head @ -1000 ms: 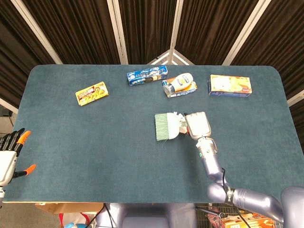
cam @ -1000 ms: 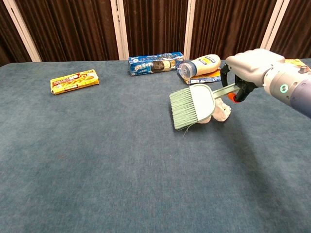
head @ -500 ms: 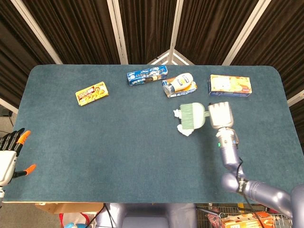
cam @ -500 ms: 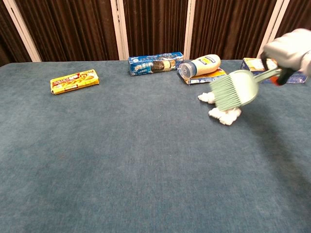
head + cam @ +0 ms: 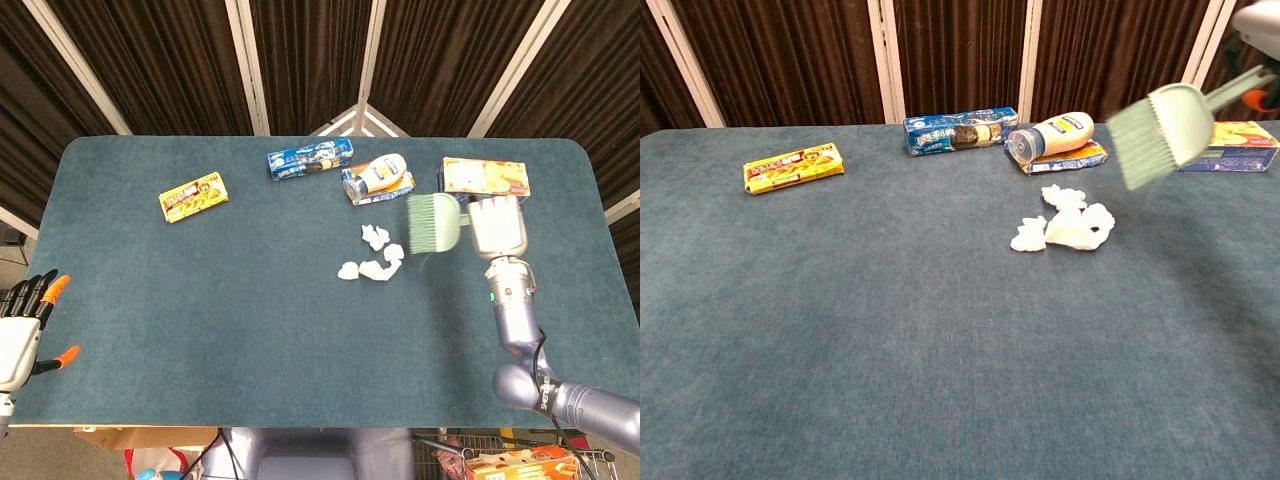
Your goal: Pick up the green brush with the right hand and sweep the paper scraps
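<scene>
My right hand (image 5: pixel 497 227) grips the handle of the green brush (image 5: pixel 434 222), which hangs in the air with its bristles pointing left, clear of the table. In the chest view the brush (image 5: pixel 1163 132) is raised at the upper right and only the edge of the right hand (image 5: pixel 1257 24) shows in the corner. White paper scraps (image 5: pixel 372 255) lie in a loose cluster on the blue cloth, left of and below the bristles; the scraps (image 5: pixel 1065 226) sit mid-table. My left hand (image 5: pixel 22 325) hangs off the table's left edge, fingers spread, holding nothing.
A yellow snack box (image 5: pixel 193 196) lies at the left. A blue cookie pack (image 5: pixel 310 158), a white bottle (image 5: pixel 376 176) lying on a flat packet, and a yellow box (image 5: pixel 485 179) line the far side of the table (image 5: pixel 200 320).
The right hand swung the brush from the table's middle to the right and lifted it off the cloth. The paper scraps, earlier under the brush, now lie uncovered and spread out.
</scene>
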`<control>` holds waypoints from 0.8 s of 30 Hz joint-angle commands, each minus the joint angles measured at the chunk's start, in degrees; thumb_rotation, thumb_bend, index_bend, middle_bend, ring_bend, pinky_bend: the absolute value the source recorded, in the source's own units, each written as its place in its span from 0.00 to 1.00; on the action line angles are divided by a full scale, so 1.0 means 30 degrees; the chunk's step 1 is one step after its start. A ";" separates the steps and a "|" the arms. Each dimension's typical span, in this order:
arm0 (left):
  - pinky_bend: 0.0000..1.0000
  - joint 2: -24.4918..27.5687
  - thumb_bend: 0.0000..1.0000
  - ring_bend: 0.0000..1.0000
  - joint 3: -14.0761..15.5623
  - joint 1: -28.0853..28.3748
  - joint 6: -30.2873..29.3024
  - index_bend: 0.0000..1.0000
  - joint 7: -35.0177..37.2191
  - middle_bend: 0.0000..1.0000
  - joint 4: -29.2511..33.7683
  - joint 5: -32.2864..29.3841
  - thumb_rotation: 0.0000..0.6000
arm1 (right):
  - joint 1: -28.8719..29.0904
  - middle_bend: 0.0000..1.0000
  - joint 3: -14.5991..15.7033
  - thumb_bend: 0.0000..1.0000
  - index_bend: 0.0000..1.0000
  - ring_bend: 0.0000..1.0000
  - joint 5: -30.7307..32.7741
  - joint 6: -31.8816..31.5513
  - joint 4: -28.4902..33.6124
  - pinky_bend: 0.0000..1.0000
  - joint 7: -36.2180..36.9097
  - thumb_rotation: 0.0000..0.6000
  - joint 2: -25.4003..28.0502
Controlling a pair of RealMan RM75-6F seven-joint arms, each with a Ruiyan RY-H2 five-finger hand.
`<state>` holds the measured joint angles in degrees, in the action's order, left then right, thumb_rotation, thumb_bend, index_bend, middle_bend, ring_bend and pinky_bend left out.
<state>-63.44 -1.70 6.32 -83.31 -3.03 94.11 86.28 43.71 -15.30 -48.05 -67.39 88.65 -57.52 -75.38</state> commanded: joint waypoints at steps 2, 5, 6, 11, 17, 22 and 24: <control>0.00 -0.0019 0.09 0.00 -0.0005 0.0013 0.0010 0.00 -0.0008 0.00 -0.0013 -0.0008 1.00 | 0.0697 0.95 0.0128 0.57 0.87 1.00 -0.0711 -0.0332 0.2128 0.95 -0.0564 1.00 -0.0148; 0.00 -0.0021 0.09 0.00 -0.0009 0.0016 0.0022 0.00 0.0008 0.00 -0.0040 -0.0035 1.00 | 0.0909 0.95 0.0327 0.57 0.88 1.00 -0.0713 -0.0334 0.2578 0.95 -0.0778 1.00 -0.0603; 0.00 -0.0019 0.09 0.00 -0.0013 0.0016 0.0022 0.00 0.0018 0.00 -0.0049 -0.0045 1.00 | 0.0981 0.95 0.0399 0.57 0.88 1.00 -0.0699 -0.0337 0.2682 0.95 -0.0858 1.00 -0.0776; 0.00 0.0015 0.09 0.00 0.0005 -0.0011 0.0018 0.00 0.0151 0.00 -0.0086 -0.0070 1.00 | 0.1547 0.95 0.1092 0.57 0.88 1.00 -0.0721 -0.0220 0.2510 0.95 -0.1570 1.00 -0.2472; 0.00 0.0025 0.09 0.00 0.0164 -0.0018 0.0098 0.00 0.0142 0.00 -0.0101 0.0086 1.00 | 0.2033 0.95 0.1516 0.57 0.88 1.00 -0.0051 -0.0002 0.1012 0.95 -0.2099 1.00 -0.4319; 0.00 0.0072 0.09 0.00 0.0094 -0.0023 0.0167 0.00 0.0331 0.00 -0.0121 -0.0145 1.00 | 0.2222 0.95 0.1936 0.57 0.88 1.00 0.0577 0.0419 -0.1074 0.95 -0.2163 1.00 -0.5583; 0.00 0.0085 0.09 0.00 0.0096 -0.0002 0.0230 0.00 0.0362 0.00 -0.0129 -0.0174 1.00 | 0.2212 0.95 0.2018 0.57 0.89 1.00 0.0660 0.0490 -0.1837 0.95 -0.2047 1.00 -0.5807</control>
<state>-63.20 -1.41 6.30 -82.64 -1.96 93.73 85.78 50.10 -9.98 -46.95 -66.59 85.69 -63.74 -91.39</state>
